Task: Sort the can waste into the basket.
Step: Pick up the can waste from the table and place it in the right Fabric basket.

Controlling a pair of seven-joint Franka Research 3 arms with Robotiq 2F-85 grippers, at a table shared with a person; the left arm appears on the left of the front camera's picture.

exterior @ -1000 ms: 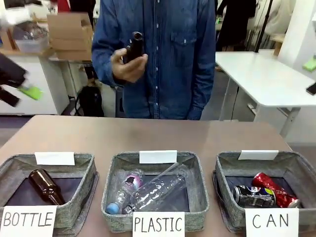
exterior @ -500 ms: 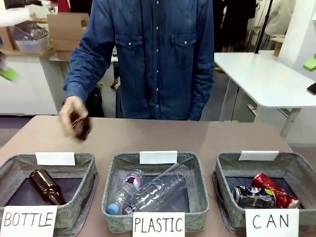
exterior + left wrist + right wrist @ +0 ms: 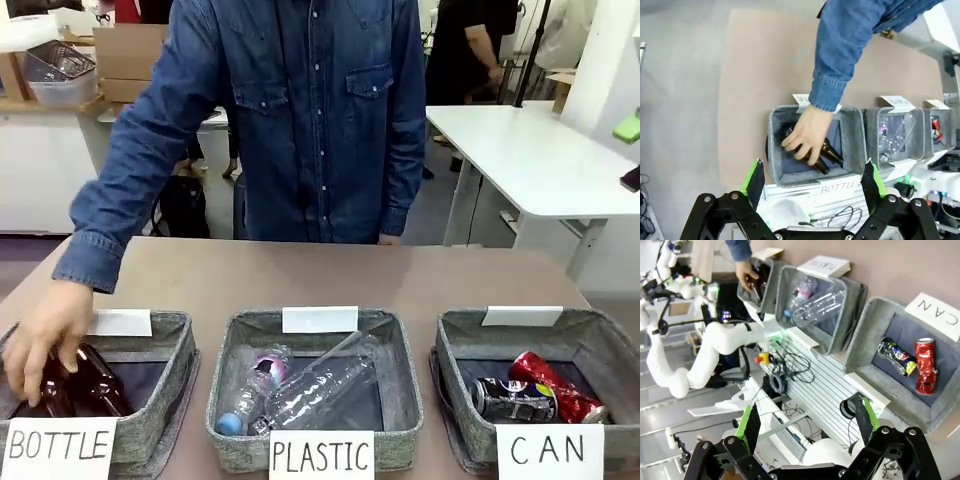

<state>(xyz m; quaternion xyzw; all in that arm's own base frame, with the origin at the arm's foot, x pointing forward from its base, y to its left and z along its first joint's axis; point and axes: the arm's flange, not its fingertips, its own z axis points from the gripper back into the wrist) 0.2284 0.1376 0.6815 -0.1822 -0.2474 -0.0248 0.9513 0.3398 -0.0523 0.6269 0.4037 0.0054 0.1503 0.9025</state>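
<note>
Cans rest in basket | light, thin, slippery, we'd grip mid-body | our left gripper, right gripper wide open, empty

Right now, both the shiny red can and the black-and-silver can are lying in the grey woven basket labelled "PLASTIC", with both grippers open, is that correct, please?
Not quite: the shiny red can and the black-and-silver can lie in the grey woven basket labelled "CAN", not "PLASTIC", as the front view shows. The rest holds: the left gripper and the right gripper are both open.
</note>
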